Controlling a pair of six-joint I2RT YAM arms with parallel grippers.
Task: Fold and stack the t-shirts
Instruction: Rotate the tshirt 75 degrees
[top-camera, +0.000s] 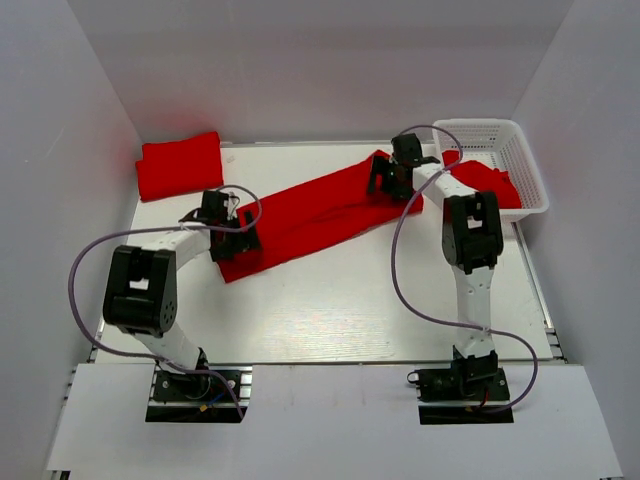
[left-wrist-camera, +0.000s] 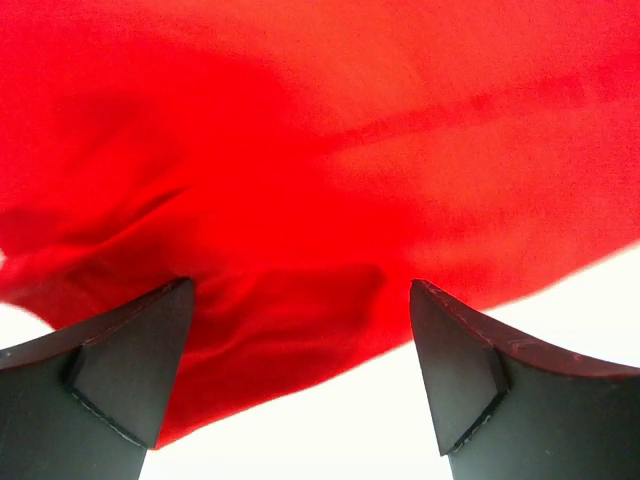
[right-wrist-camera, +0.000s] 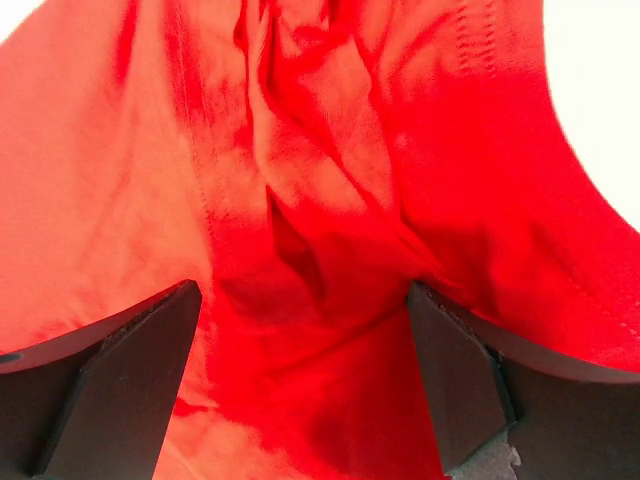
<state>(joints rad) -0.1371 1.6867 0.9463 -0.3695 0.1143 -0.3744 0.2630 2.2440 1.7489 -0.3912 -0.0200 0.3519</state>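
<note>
**Long t-shirt (top-camera: 320, 210) is lying slantwise on the counter (top-camera: 350, 300), with a hand sitting over each end**

In the top view the long t-shirt is running its long axis from about 8 o'clock to 2 o'clock, its far end pointing toward the white basket (top-camera: 522, 150). The left hand (top-camera: 236, 232) is sitting over the 8 o'clock end and the right hand (top-camera: 388, 176) over the 2 o'clock end, so each arm is the nearer one for its own end. Both wrist views are showing the fingers (left-wrist-camera: 130, 370) spread wide, with red cloth lying under the gap and nothing pinched. The next fold is probably calling for one end to travel along that axis onto the other. A folded t-shirt (top-camera: 180, 166) is resting at the 10 o'clock corner, and another red t-shirt (top-camera: 492, 185) is lying in the basket.
</note>
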